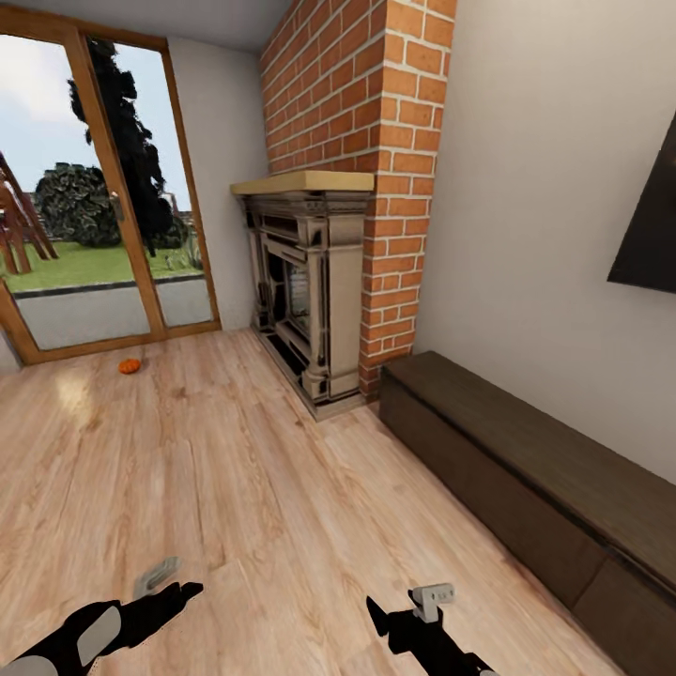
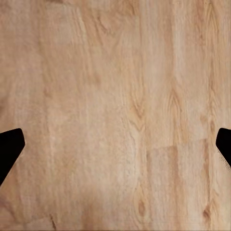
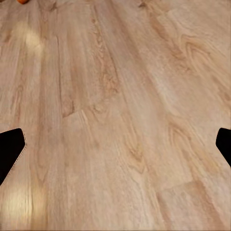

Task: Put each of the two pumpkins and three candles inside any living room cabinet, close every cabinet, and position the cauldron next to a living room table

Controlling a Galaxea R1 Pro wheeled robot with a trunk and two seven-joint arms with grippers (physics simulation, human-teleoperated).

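Note:
One small orange pumpkin (image 1: 130, 365) lies on the wood floor near the glass door, far ahead of my left arm. A sliver of the pumpkin (image 3: 22, 1) also shows at the edge of the right wrist view. The long dark-brown cabinet (image 1: 526, 479) runs along the right wall, its fronts flush and shut. My left gripper (image 1: 174, 587) (image 2: 115, 149) hangs open over bare floor, holding nothing. My right gripper (image 1: 404, 606) (image 3: 115, 149) is open too, empty, a short way left of the cabinet. No candles, cauldron or table are in view.
A brick chimney with a stone fireplace (image 1: 310, 291) juts out from the right wall just beyond the cabinet. A glass door (image 1: 94, 188) with a wooden frame fills the far left wall. A dark screen (image 1: 652, 225) hangs above the cabinet. Open wood floor (image 1: 235, 469) lies ahead.

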